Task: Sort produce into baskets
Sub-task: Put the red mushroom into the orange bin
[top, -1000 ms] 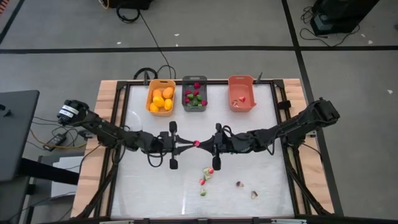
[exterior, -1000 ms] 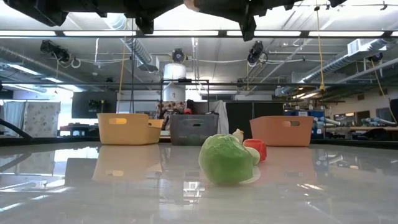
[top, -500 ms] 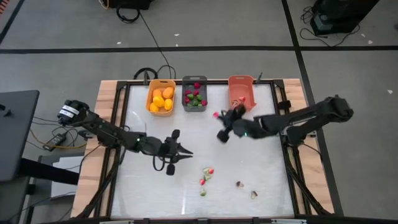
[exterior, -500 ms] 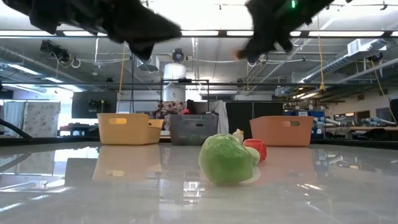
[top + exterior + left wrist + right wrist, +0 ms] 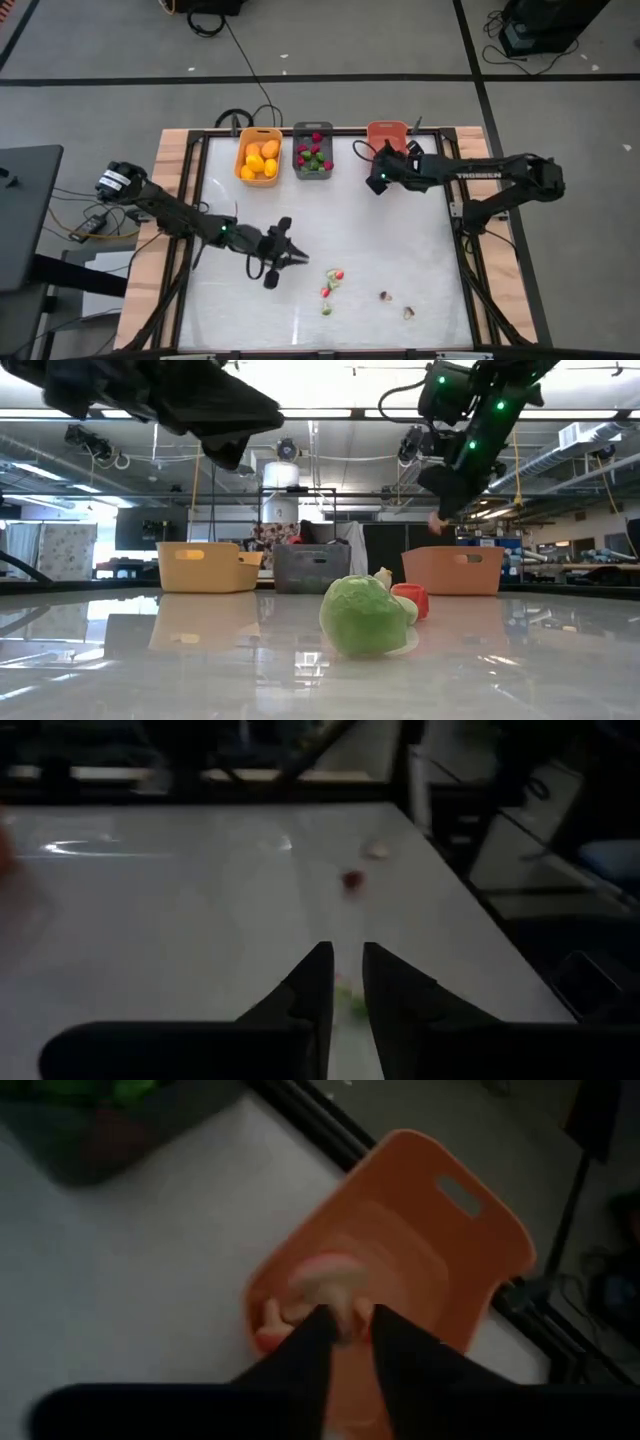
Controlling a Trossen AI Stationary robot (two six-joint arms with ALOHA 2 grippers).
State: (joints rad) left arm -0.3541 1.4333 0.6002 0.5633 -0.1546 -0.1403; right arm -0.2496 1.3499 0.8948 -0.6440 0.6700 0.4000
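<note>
From above, the right gripper [image 5: 378, 180] hung by the near edge of the salmon basket [image 5: 386, 132], with the grey basket [image 5: 312, 150] and yellow basket [image 5: 258, 155] beside it. The left gripper [image 5: 296, 259] waited near loose produce [image 5: 331, 287] on the white table [image 5: 420, 250].

From table height, a green piece [image 5: 363, 616] sat close on the shiny top, with a big workshop behind.

The left wrist showed its fingers [image 5: 312, 985] nearly together, holding nothing.

The right wrist showed fingers [image 5: 310, 1342] opening on a pale pink piece [image 5: 322, 1273] over the basket. It was already letting the piece go.
</note>
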